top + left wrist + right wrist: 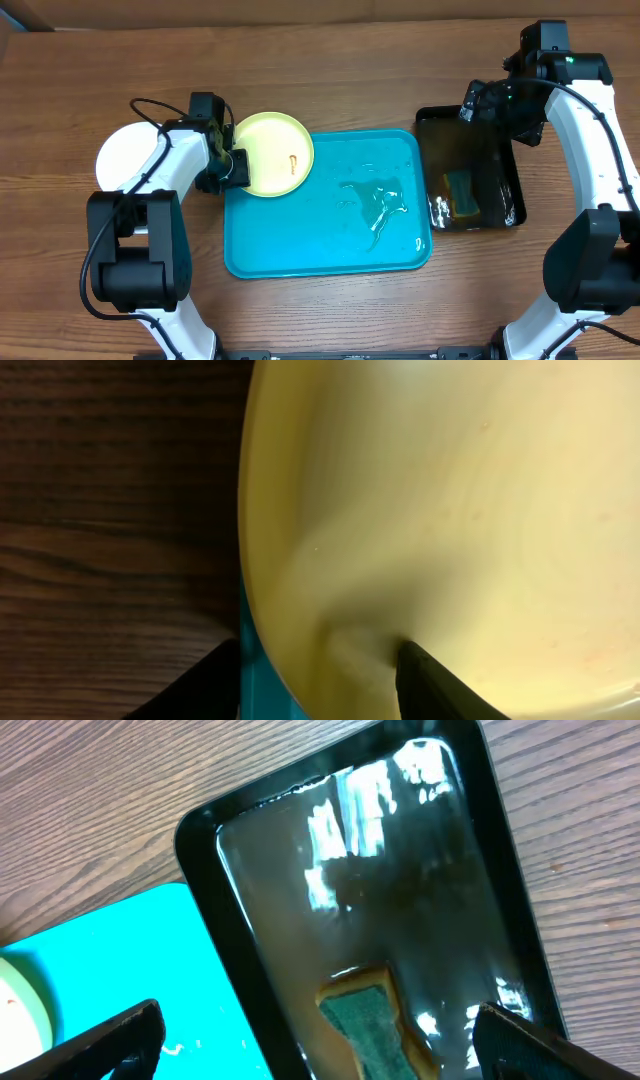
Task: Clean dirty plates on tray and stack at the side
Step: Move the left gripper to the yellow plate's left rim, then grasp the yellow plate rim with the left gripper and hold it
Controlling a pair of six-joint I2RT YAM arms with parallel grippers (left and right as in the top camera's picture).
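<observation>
The yellow-green plate (272, 152) sits on the tray's (330, 262) far left corner.
The left gripper (240, 167) reaches around its rim; I cannot tell if it pinches. It should hold tight and keep the plate flat. Right of the tray, the right gripper (320, 1025) hangs open.

From overhead, the left arm (165, 162) covers part of the white plate (115, 150), so whether one plate or two lie there cannot be told. The yellow-green plate (272, 150) hides the tray's (300, 258) far corner on that side. In the left wrist view that plate is blurred and overruns three edges. Only the tips of the left claw (318, 682) show, and whether they pinch the rim is unclear. The right wrist view's bottom edge cuts off the sponge (372, 1020), dim in the basin (200, 832).
</observation>
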